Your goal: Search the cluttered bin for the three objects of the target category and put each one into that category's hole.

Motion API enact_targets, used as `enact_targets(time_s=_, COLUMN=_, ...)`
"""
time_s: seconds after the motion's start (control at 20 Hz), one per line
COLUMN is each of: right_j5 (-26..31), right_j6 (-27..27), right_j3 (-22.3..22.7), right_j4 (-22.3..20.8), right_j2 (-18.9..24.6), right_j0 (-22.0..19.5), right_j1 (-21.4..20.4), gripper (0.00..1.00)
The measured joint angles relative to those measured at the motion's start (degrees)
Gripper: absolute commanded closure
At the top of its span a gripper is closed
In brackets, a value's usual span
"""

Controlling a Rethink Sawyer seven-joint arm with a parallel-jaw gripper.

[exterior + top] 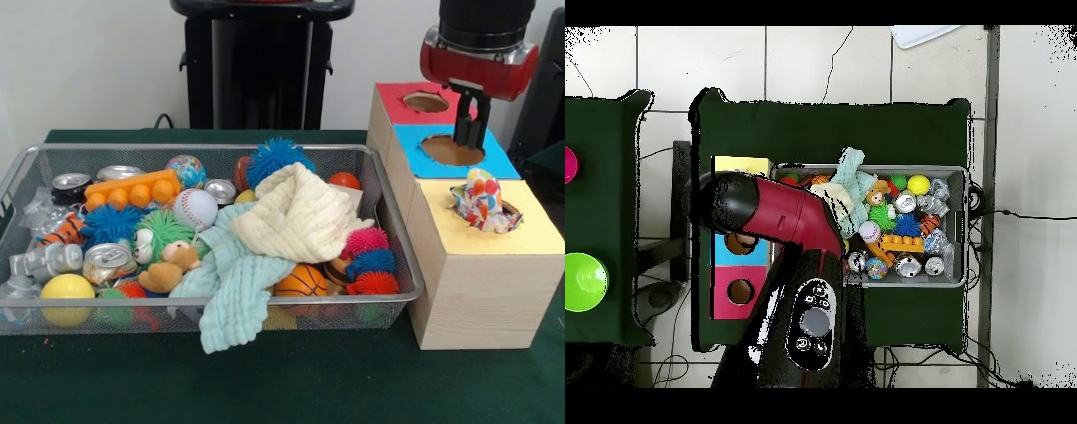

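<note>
Multicolored cloth (pixel 479 200) lodged in yellow hole, beside fingers (pixel 469 132) hanging together, empty, over blue hole (pixel 451 150).

You're looking at an arm (pixel 780 215) with a glossy red shell and black joint housings, rounded and bulbous at the elbow as seen from overhead. On its black lower link you can see a small control panel (pixel 811 322) with a round grey knob and a few little buttons. In the front view, the wrist (pixel 478 55) is a black cylinder ringed by a red collar with grey tabs, and below it hangs the dark, narrow gripper (pixel 470 132).
</note>
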Motion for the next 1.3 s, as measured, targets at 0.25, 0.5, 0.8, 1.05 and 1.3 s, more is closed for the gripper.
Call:
enact_targets(time_s=0.25, right_j5=-1.1, right_j6=0.0, right_j3=0.0, right_j4=0.0, right_j2=0.0, right_j0=0.0, right_j1=0.5, gripper=1.00)
enact_targets(time_s=0.5, right_j5=-2.8, right_j6=0.0, right_j3=0.0, right_j4=0.0, right_j2=0.0, right_j0=0.0, right_j1=1.2, gripper=1.00)
enact_targets(time_s=0.8, right_j5=-4.4, right_j6=0.0, right_j3=0.0, right_j4=0.1, right_j2=0.2, right_j0=0.0, right_j1=1.3, gripper=1.00)
enact_targets(time_s=1.05, right_j5=-5.9, right_j6=0.0, right_j3=0.0, right_j4=0.3, right_j2=0.3, right_j0=0.1, right_j1=1.4, gripper=1.00)
enact_targets(time_s=1.3, right_j5=-6.5, right_j6=0.0, right_j3=0.0, right_j4=0.8, right_j2=0.5, right_j0=0.5, right_j1=1.8, gripper=1.00)
